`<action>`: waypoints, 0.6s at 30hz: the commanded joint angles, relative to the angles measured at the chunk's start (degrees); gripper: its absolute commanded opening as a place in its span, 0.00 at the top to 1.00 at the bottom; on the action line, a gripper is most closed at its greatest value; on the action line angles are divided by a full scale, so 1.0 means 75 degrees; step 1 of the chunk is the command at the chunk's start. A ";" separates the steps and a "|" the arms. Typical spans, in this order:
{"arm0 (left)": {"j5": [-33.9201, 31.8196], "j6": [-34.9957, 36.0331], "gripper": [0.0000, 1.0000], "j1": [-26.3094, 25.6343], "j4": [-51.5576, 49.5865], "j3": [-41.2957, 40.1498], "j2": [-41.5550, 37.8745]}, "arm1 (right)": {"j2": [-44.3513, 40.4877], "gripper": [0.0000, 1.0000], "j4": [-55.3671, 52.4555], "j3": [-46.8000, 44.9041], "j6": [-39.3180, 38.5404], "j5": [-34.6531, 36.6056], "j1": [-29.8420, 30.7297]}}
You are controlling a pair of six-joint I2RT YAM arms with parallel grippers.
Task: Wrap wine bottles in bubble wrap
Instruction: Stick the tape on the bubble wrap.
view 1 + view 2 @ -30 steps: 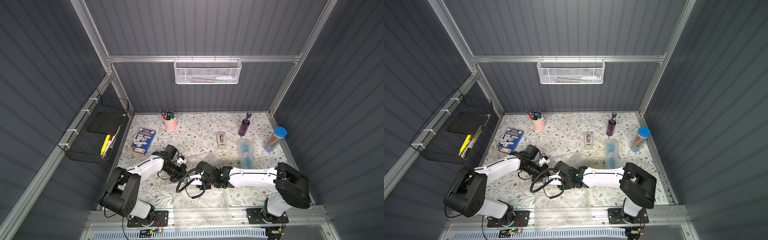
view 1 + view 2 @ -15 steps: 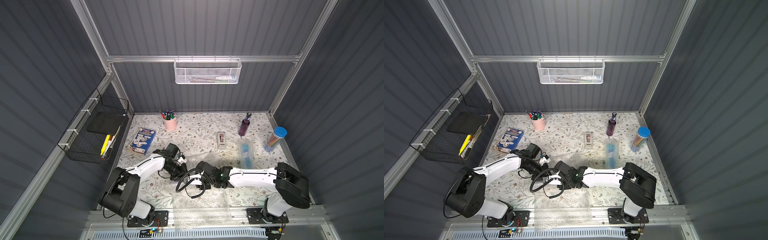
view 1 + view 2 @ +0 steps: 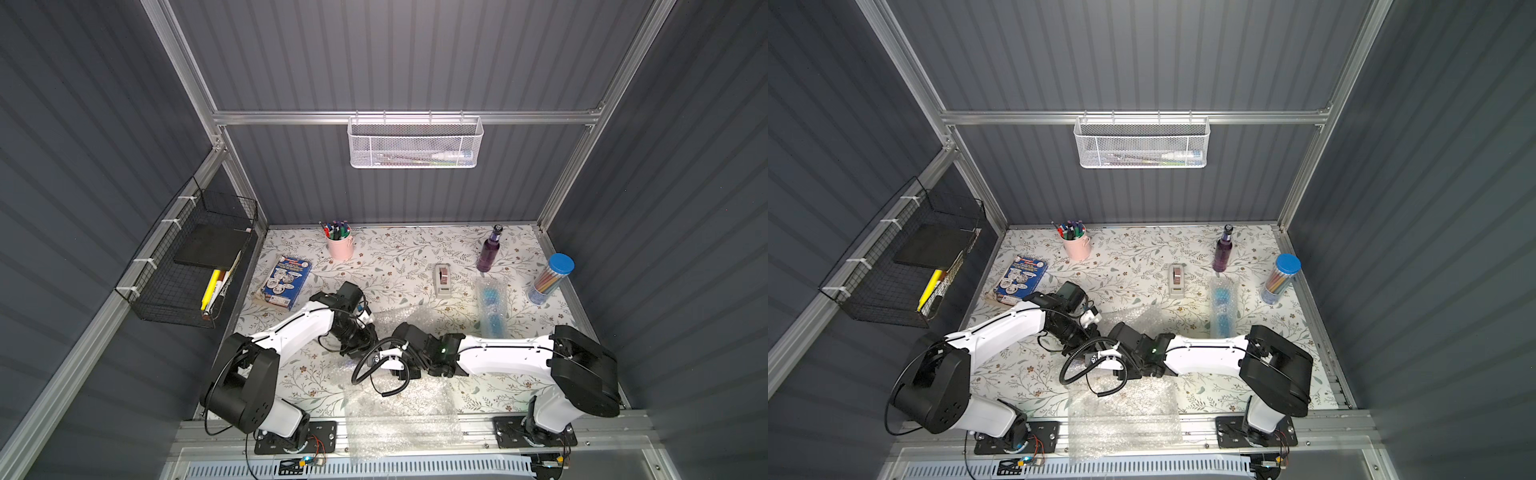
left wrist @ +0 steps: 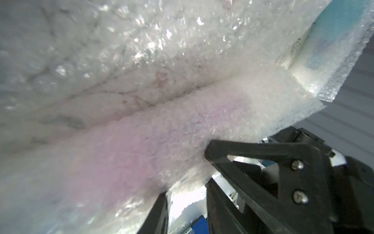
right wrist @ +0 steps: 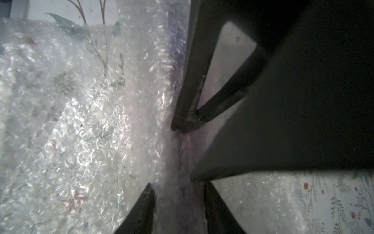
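A floral-patterned table (image 3: 395, 257) in a grey booth is shown from above, with two white robot arms meeting at its centre over a crumpled sheet of bubble wrap (image 3: 395, 318). In the wrist views the sheet is seen wound into a thick roll (image 5: 141, 101), and a pinkish-purple tint, judged to be a purple bottle (image 4: 129, 162), is seen through it. The right gripper (image 5: 178, 186) is clamped across the roll, with a finger pressed into each side. The left gripper (image 4: 185, 190) is held beside it with its jaws apart, and a loose edge of film hangs between them. A blue bottle (image 3: 491, 307), already wrapped, is laid flat on the robot's right. A second purple bottle (image 3: 488, 249) is stood bare near the back wall, and a spare sheet (image 3: 399, 419) is draped over the front rail. The wrap is judged light, soft and springy, and likely to unroll once released. The bottle inside is judged hard, slippery and breakable. The roll is best held at mid-body, over the overlapping edge.
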 commanded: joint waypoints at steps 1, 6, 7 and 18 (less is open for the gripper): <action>-0.0919 -0.0087 0.66 -0.0032 -0.0447 0.0044 0.0191 | 0.0147 0.60 -0.0718 -0.0322 0.0186 -0.0515 0.0133; -0.0844 -0.0176 0.66 -0.0203 -0.0399 0.0138 0.0240 | 0.0145 0.60 -0.0685 -0.0334 0.0221 -0.0519 0.0136; -0.0766 -0.0217 0.66 -0.0210 -0.0350 0.0184 0.0201 | 0.0155 0.61 -0.0663 -0.0325 0.0228 -0.0530 0.0136; -0.0257 -0.0521 0.75 -0.0220 -0.0201 0.0697 -0.0234 | 0.0135 0.63 -0.0623 -0.0392 0.0233 -0.0621 0.0136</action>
